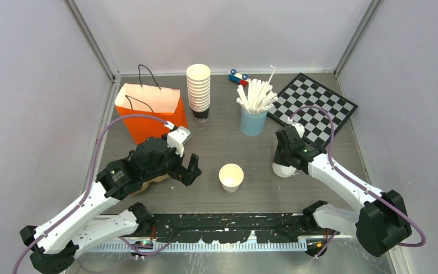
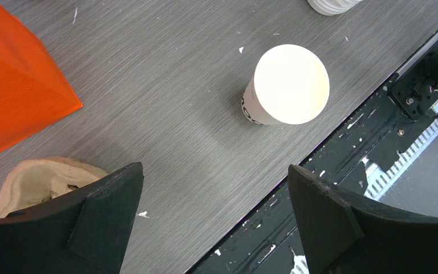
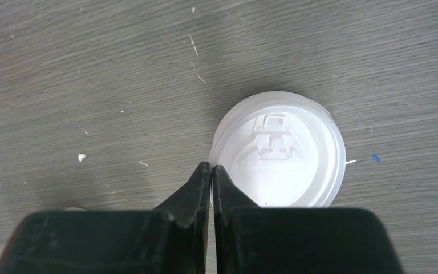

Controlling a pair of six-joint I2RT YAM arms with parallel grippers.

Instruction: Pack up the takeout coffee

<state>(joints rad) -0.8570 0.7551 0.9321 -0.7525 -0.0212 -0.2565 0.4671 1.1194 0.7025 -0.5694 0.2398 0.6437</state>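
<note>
A white paper takeout coffee cup (image 1: 231,177) (image 2: 291,84) stands lidless and upright in the middle of the table. My left gripper (image 1: 181,171) (image 2: 214,168) hovers open to the cup's left, with nothing between its fingers. It is next to a brown cardboard cup carrier (image 2: 40,177). My right gripper (image 1: 285,161) (image 3: 211,166) points down at the right of the cup, shut on the left rim of a round white sip lid (image 3: 285,148). That lid tops a white ribbed pile (image 1: 284,170) (image 2: 331,4).
An orange paper bag (image 1: 151,108) (image 2: 11,85) stands open at the back left. Behind the cup are a tall stack of cream cups (image 1: 198,88) and a light-blue cup of white sticks (image 1: 254,120). A checkerboard (image 1: 313,108) lies back right. The black rail (image 1: 228,225) runs along the near edge.
</note>
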